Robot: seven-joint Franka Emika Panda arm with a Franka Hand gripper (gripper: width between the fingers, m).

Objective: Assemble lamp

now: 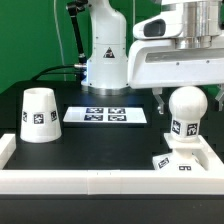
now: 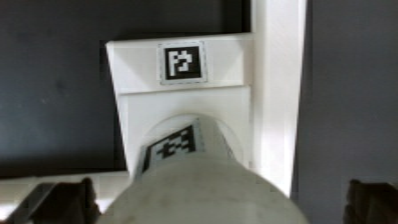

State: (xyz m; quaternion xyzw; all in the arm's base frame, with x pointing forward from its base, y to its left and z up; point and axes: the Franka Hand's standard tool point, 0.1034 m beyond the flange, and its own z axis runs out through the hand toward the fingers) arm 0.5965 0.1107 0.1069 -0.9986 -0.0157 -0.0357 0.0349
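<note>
The white bulb (image 1: 186, 108) stands upright with its stem on the flat square base (image 1: 184, 162), at the exterior view's right. My gripper (image 1: 188, 100) hangs over it, open, one finger on each side of the ball. In the wrist view the bulb (image 2: 192, 170) fills the space between the dark fingertips (image 2: 61, 202), with a gap on each side, so the gripper (image 2: 217, 205) holds nothing. The base (image 2: 178, 62) shows its tag beyond the bulb. The tapered shade (image 1: 38, 113) stands mouth-down at the exterior view's left, far from the gripper.
The marker board (image 1: 105, 115) lies flat in the middle of the table. A white raised rail (image 1: 100, 182) runs along the front and up both sides; the base lies against it (image 2: 276, 100). The arm's white pedestal (image 1: 105, 60) stands behind.
</note>
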